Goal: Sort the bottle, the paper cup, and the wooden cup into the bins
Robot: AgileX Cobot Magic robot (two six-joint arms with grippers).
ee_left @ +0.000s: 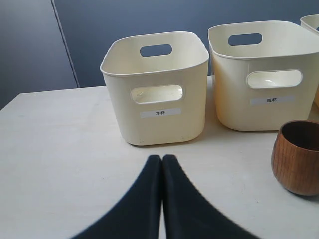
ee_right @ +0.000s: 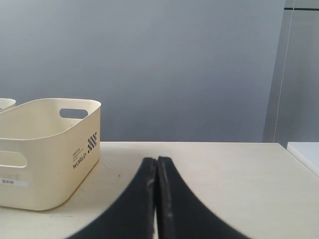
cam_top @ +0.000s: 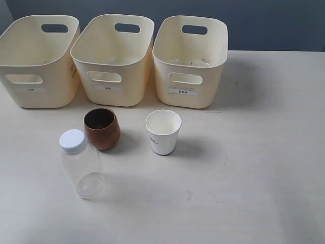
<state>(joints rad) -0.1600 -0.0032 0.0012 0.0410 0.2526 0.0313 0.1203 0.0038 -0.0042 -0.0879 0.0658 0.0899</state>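
Three cream-yellow bins stand in a row at the back: left bin, middle bin, right bin. In front of them stand the clear bottle with its white cap, the reddish-brown wooden cup and the white paper cup. Neither arm shows in the exterior view. My left gripper is shut and empty, high over the table, facing the left bin, with the wooden cup off to one side. My right gripper is shut and empty beside the right bin.
The pale table stretches wide to the right of the cups. A dark blue wall rises behind the bins. The bins carry small white labels. A second bin stands beside the one my left gripper faces.
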